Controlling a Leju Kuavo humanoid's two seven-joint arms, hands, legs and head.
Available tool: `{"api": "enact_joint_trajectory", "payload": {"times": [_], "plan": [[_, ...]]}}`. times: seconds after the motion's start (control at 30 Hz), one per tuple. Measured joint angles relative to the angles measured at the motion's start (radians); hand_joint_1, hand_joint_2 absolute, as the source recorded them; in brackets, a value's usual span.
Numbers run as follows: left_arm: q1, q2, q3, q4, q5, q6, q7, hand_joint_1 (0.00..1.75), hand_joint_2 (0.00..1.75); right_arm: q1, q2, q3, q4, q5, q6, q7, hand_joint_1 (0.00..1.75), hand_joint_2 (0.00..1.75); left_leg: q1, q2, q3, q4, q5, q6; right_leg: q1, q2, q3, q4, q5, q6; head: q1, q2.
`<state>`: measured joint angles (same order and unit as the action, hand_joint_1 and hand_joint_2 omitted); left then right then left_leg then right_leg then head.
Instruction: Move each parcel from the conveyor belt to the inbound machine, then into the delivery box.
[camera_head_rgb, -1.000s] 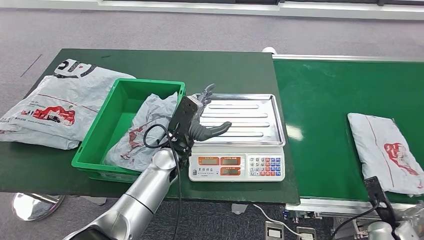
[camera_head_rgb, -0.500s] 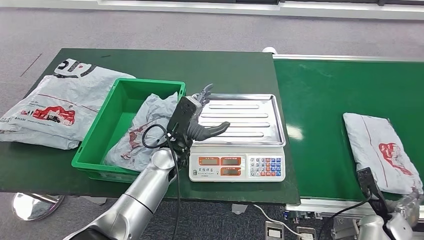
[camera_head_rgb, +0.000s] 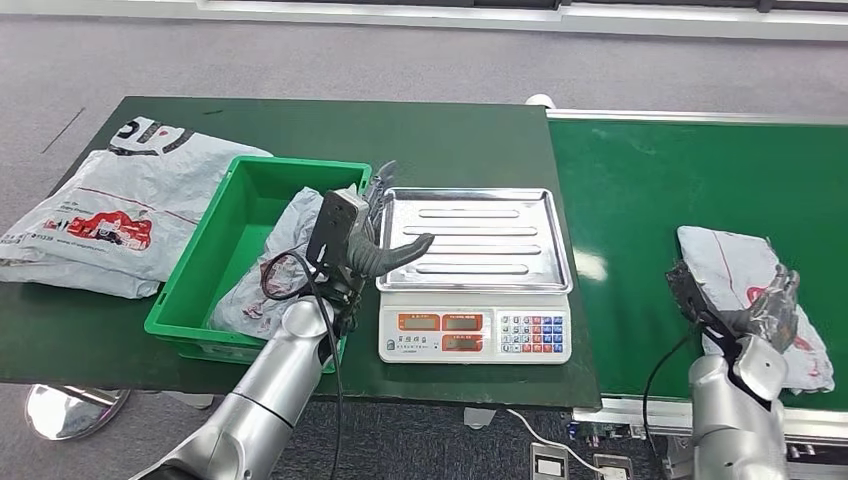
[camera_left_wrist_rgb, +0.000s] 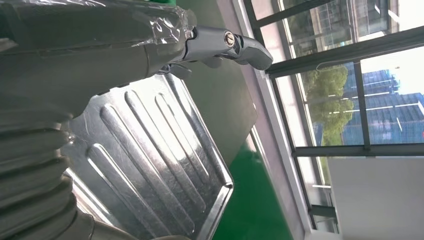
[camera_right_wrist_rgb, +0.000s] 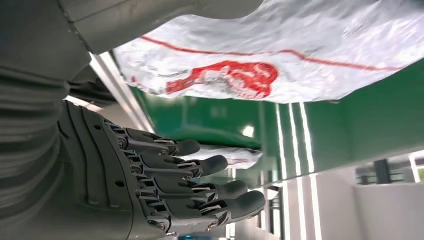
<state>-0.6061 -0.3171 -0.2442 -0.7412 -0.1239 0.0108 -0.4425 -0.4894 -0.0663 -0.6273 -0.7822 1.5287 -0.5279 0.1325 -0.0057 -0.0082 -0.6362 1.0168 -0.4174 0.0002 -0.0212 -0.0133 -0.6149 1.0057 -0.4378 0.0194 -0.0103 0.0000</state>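
A grey parcel with a red print (camera_head_rgb: 735, 262) lies on the green conveyor belt (camera_head_rgb: 640, 190) at the right. My right hand (camera_head_rgb: 748, 322) is at the parcel's near edge, its fingers (camera_right_wrist_rgb: 200, 165) spread and straight, the parcel (camera_right_wrist_rgb: 280, 55) just beyond the thumb. The scale (camera_head_rgb: 470, 335) stands mid-table with its steel tray (camera_head_rgb: 480, 235) bare. My left hand (camera_head_rgb: 362, 238) hovers open between the tray's left edge and the green box (camera_head_rgb: 225, 215), thumb pointing over the tray (camera_left_wrist_rgb: 150, 150). A crumpled parcel (camera_head_rgb: 285, 265) lies in the box.
Another grey parcel (camera_head_rgb: 110, 210) lies on the dark green table (camera_head_rgb: 440, 140) left of the box. The belt's far half is bare green. The table's front edge runs just below the scale and box.
My right arm has risen from the lower edge to the parcel on the belt, and that parcel has drifted left. My left hand has drawn back left off the tray toward the box.
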Motion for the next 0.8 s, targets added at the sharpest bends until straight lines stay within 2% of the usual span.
{"api": "enact_joint_trajectory", "payload": {"times": [0.27,0.43,0.6,0.8], "plan": [[0.017,0.016,0.001,-0.024,0.006,0.007,-0.001,0.0,1.75,-0.021,-0.02,0.054,0.062,-0.001,-0.008,0.006,0.0,1.75,0.0,0.0,0.0,0.0,-0.001,0.0,0.0,0.0,0.0,0.0,-0.001,0.0,0.0,0.0],[0.047,0.027,0.001,-0.038,0.02,0.015,-0.008,0.0,1.75,-0.038,-0.021,0.127,0.104,-0.003,-0.003,0.022,0.0,1.75,0.0,0.001,0.0,0.0,-0.001,0.0,0.0,0.001,0.0,0.0,-0.001,0.0,0.0,0.0],[0.061,0.035,0.001,-0.044,0.029,0.016,-0.01,0.0,1.75,-0.075,-0.028,0.175,0.175,-0.071,0.103,0.042,0.0,1.75,0.0,0.0,0.0,0.0,0.0,0.0,0.0,0.0,0.0,0.0,0.0,0.0,0.0,0.0],[0.065,0.046,0.001,-0.049,0.047,0.025,-0.005,0.0,1.75,-0.085,-0.069,0.177,0.242,-0.188,0.251,0.037,0.0,1.75,0.0,0.0,0.0,0.0,0.0,0.0,0.0,0.0,0.0,0.0,0.0,0.0,0.0,0.0]]}}
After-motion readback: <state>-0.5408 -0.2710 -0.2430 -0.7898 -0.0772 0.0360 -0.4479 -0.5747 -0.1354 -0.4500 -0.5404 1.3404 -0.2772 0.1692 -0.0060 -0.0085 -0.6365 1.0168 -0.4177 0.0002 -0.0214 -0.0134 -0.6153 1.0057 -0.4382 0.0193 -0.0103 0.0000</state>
